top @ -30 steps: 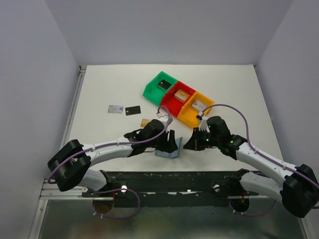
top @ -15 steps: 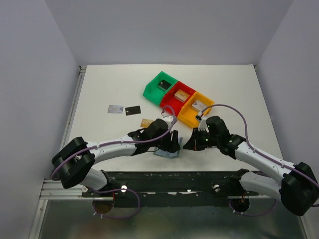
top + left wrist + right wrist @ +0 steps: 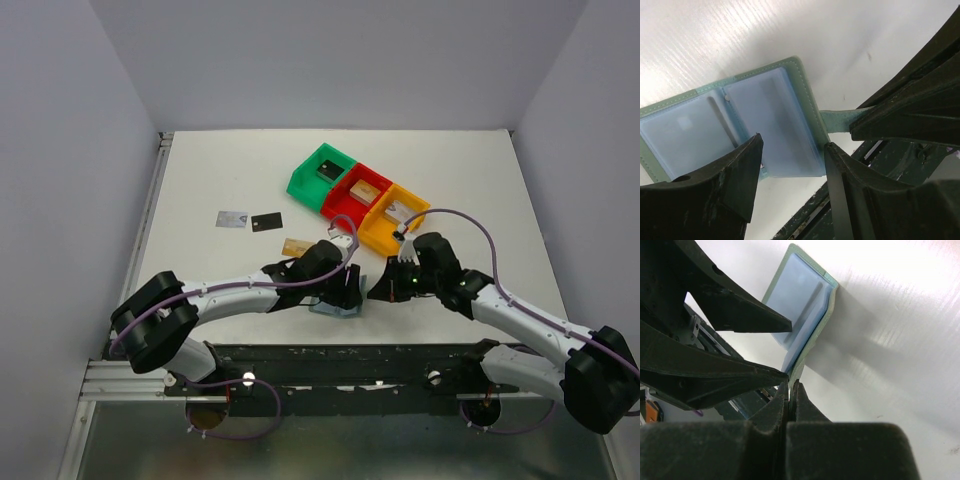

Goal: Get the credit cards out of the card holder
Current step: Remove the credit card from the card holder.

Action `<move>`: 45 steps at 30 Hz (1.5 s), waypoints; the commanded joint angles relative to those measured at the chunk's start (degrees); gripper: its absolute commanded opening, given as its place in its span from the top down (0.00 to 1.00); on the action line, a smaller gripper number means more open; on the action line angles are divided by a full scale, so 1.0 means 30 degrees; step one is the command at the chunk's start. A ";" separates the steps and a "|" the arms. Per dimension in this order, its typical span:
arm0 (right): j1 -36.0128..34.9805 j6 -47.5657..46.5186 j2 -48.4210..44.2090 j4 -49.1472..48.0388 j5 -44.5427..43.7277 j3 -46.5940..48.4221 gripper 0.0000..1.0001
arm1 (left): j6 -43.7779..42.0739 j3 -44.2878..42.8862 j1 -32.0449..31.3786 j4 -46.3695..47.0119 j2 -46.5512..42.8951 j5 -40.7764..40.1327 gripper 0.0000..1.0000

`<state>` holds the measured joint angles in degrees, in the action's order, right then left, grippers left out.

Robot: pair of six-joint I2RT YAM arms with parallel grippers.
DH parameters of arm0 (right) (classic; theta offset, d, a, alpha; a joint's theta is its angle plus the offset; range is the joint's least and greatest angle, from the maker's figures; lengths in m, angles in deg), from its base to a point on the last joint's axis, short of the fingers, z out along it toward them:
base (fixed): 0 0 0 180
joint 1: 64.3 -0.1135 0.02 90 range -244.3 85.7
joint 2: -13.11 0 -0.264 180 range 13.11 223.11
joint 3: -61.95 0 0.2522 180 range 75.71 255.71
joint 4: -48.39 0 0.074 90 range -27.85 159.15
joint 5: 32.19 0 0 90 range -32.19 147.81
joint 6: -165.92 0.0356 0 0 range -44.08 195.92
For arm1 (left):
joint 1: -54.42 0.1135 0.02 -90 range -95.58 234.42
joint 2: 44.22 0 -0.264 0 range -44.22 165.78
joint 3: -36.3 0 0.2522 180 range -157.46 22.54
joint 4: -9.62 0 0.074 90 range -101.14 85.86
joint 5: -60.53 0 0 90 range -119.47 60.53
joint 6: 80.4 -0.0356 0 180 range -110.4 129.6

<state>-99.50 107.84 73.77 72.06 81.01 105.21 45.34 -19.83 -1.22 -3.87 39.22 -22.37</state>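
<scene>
Top view evenly lit, soft, sharp all over; worktop bright white, faint shadows under the arms. Wrist views: worktop glare blown out, near fingers dark and blurred. Holder throws a soft shadow rightward in the right wrist view.

Near the front edge of the flat white surface, a small grey-blue bifold card holder lies unfolded. The black left hand straddles it from above, and the black right hand pinches its right-side tab. Behind it to the left lie a thin tan-gold card, then a black card with a silver-grey card just left of it. Behind to the right, a green plastic bin, a red plastic bin and an orange plastic bin touch in a diagonal row.
</scene>
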 commanded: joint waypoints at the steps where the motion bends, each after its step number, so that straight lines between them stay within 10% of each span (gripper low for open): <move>1: 0.0014 -0.0065 -0.0358 0.0065 -0.0087 0.0715 1.00 | -0.0343 -0.0642 -0.0175 -0.0062 0.0166 -0.0430 0.36; 45: -0.0015 -0.0826 0.0638 0.0446 -0.0438 0.1301 1.00 | -0.0490 -0.0232 -0.0175 -0.0208 -0.0100 -0.1134 0.43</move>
<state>-99.50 106.26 74.98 72.54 80.99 107.70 44.69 -19.66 -1.48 -5.03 36.95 -27.23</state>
